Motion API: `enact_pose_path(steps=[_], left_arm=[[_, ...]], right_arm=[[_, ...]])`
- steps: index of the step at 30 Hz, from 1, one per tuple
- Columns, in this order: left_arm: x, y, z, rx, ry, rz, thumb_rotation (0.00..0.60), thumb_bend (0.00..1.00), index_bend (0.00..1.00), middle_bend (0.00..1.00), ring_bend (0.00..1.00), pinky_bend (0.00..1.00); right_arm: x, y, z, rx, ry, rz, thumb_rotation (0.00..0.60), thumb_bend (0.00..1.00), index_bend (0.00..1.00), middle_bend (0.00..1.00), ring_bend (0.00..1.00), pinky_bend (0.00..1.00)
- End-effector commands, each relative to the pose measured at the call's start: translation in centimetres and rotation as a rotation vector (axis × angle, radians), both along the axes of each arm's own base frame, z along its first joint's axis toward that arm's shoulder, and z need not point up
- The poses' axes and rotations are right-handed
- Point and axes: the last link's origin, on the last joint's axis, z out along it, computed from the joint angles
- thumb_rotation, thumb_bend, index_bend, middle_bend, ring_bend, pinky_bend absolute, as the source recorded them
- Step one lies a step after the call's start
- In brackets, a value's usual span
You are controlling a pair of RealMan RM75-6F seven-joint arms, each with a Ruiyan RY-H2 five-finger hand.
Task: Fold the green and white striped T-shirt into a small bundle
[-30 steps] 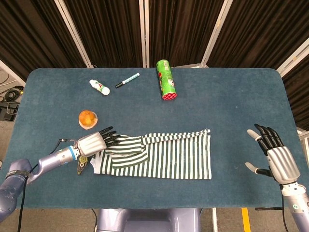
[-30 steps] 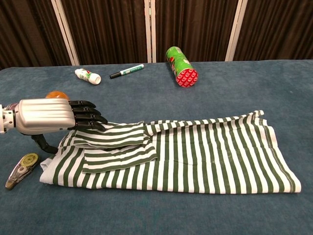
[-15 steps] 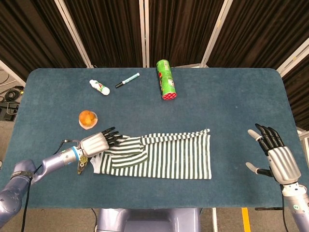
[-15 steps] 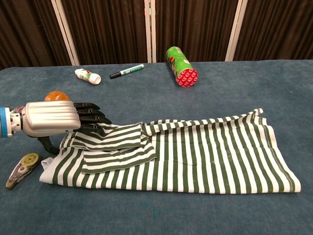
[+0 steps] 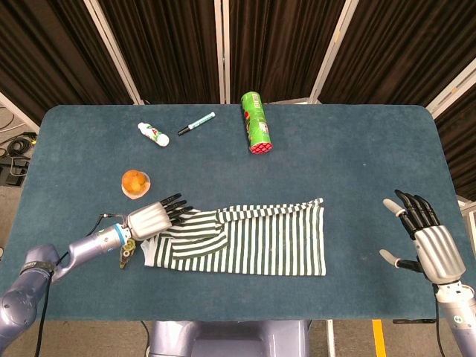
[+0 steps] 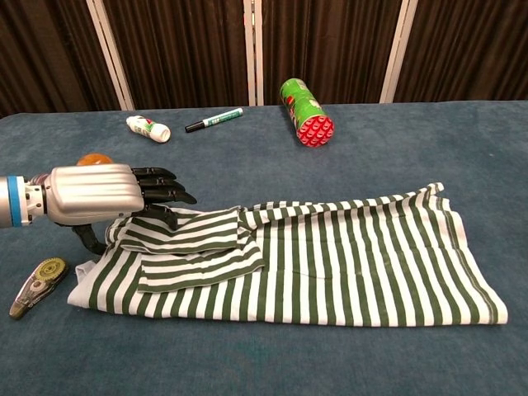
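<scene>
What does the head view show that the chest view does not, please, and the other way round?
Only the head view shows the right hand, open above the table's right edge, far from the shirt, and the whole table outline.

Only the chest view shows in full the tape dispenser beside the shirt's left end; in the head view it lies mostly in sight beside the left wrist.

Both show the left hand over the shirt's left end, the orange, the bottle, the marker and the green can.
</scene>
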Motion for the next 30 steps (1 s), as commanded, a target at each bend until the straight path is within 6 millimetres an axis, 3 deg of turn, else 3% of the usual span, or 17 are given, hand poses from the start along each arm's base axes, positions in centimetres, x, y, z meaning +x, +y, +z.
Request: enact_pose_path(steps=[1, 9, 16, 30], left_arm=[[0.3, 0.1, 0.1, 0.002, 0.001, -0.011, 0.6, 0.45, 0.32, 0.0, 0.0, 0.0], [0.8, 0.0, -0.3, -0.004, -0.001, -0.01, 0.6, 0.45, 0.35, 0.0, 0.0, 0.0], [1.0, 0.0, -0.6, -0.008, 0.002, -0.011, 0.6, 0.52, 0.37, 0.0, 0.0, 0.0], [2.0, 0.4, -0.2, 0.002, -0.023, -0.018, 0.6, 0.53, 0.39, 0.0, 0.0, 0.0]], right_arm=[[0.0, 0.0, 0.0, -0.001, 0.0, 0.001, 0.6, 0.0, 0.18, 0.0, 0.0, 0.0], [0.1, 0.0, 0.1, -0.002, -0.003, 0.004, 0.6, 0.0, 0.18, 0.0, 0.0, 0.0], [0.0, 0.0, 0.2, -0.003, -0.004, 0.005, 0.6, 0.0, 0.18, 0.0, 0.0, 0.0], [0.0, 0.0, 0.2, -0.005, -0.005, 0.005, 0.6, 0.0, 0.18, 0.0, 0.0, 0.0]])
